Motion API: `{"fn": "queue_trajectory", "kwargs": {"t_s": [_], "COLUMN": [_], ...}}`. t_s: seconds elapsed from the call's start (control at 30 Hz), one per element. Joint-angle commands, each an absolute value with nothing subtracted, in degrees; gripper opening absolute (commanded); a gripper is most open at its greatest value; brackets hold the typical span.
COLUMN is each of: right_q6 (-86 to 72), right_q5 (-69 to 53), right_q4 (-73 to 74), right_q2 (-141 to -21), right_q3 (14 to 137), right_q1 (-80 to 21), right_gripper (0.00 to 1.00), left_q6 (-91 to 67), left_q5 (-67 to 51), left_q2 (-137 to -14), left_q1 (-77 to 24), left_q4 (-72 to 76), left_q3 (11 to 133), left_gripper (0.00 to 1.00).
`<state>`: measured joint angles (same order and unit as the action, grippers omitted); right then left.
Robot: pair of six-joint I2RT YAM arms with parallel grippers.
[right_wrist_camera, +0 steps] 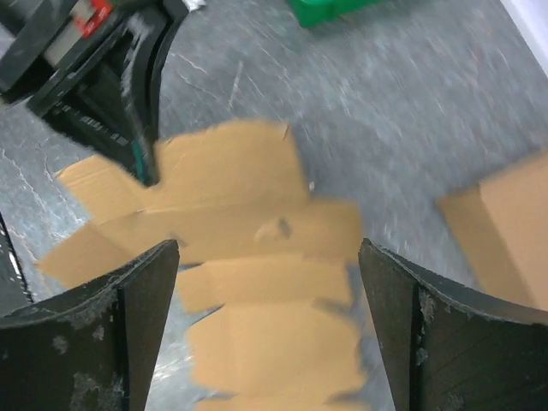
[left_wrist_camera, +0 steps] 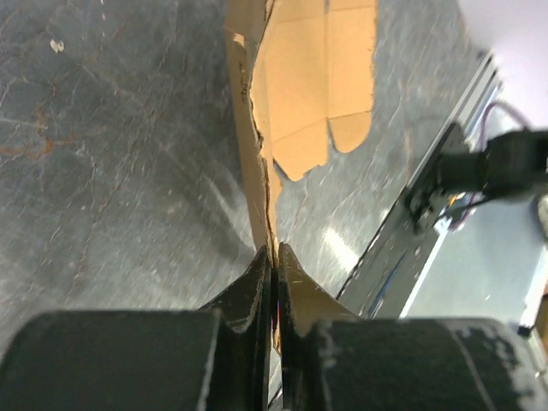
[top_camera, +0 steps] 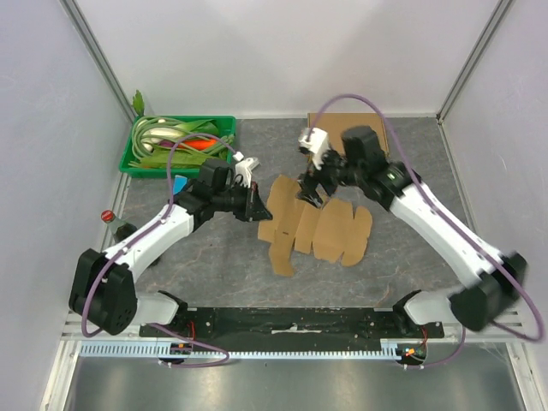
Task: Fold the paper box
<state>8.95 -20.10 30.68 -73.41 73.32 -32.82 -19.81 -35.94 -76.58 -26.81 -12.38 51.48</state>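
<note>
A flat, unfolded brown cardboard box blank (top_camera: pixel 312 227) is held up over the middle of the grey table. My left gripper (top_camera: pixel 259 207) is shut on the blank's left edge; the left wrist view shows the cardboard (left_wrist_camera: pixel 304 77) running edge-on into the closed fingers (left_wrist_camera: pixel 253 291). My right gripper (top_camera: pixel 310 190) is open and empty, held above the blank's far edge. In the right wrist view the blank (right_wrist_camera: pixel 257 282) lies below and between the wide-apart fingers (right_wrist_camera: pixel 141 291), and the left gripper's black fingers (right_wrist_camera: pixel 137 111) hold its corner.
A green tray (top_camera: pixel 137 158) with vegetables, one of them orange, stands at the back left. Another brown cardboard piece (top_camera: pixel 355 128) lies at the back behind the right arm, and also shows in the right wrist view (right_wrist_camera: pixel 505 231). A black rail (top_camera: pixel 291 321) runs along the near edge.
</note>
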Motion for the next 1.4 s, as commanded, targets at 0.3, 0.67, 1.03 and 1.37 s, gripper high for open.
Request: {"fn": "queue_trajectory", "kwargs": {"t_s": [0.3, 0.67, 1.03, 1.37], "right_q6": [37.09, 33.49, -9.90, -27.14], "right_q5": [-52.02, -55.89, -42.91, -44.55], "right_q4": [50.45, 46.50, 0.56, -22.66], "right_q2": [-101.77, -102.56, -87.12, -73.57], "right_q3": [100.38, 91.58, 64.98, 43.52], "right_q1": [-31.20, -30.76, -24.09, -15.82], "right_gripper": [0.78, 0.54, 0.00, 0.00], "left_q6": [2.81, 4.75, -18.60, -28.12], "left_q5": [-37.18, -32.61, -21.90, -34.61], "left_q2": [-70.93, -71.90, -65.58, -75.75], "left_q1": [-29.18, -29.53, -22.77, -20.13], "left_q4": [-28.30, -28.74, -12.35, 7.19], "left_q3": [55.90, 58.89, 50.99, 49.04], "left_gripper": [0.09, 0.09, 0.69, 0.75]}}
